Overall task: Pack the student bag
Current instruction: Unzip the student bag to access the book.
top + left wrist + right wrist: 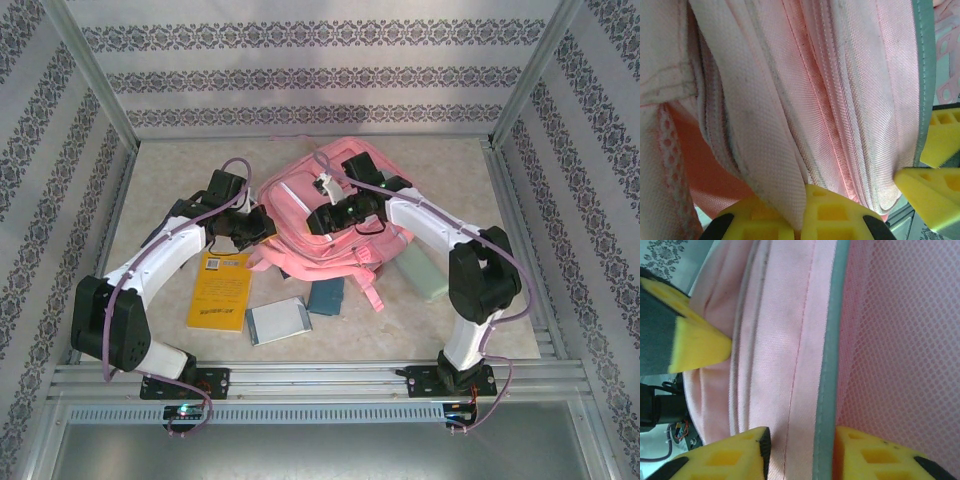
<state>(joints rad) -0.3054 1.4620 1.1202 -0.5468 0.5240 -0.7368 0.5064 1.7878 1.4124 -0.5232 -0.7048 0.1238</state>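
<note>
Checking in from the remote desk. The student bag (340, 248) is lying in the middle of the table (440, 170), a bit toward the far wall, and both arms are reaching in on it from either side.

The left gripper (262, 228) is at the bag's left edge. On the left wrist cam its jaws are together, with a fold of pink fabric pinched between the yellow fingers (840, 215). Zip lines and seams run up from the pinch.

The right gripper (325, 213) is over the top of the bag near its centre. On the right wrist cam its jaws sit on either side of the grey-trimmed edge, still open and closing, with pink mesh beside it, so I wouldn't call that a grip on the bag yet. Each wrist cam also catches a yellow fingertip of the other claw, so they're close together.

All the loose stuff is on the near side of the bag:
- a yellow book (218, 290), with the left arm crossing over its far end
- a grey notebook (278, 322) just right of the book
- a small dark teal item (325, 296) that I can't identify
- a pale green case (425, 272), partly under the right arm

A pink strap (370, 290) trails off the bag between the teal item and the green case.
</note>
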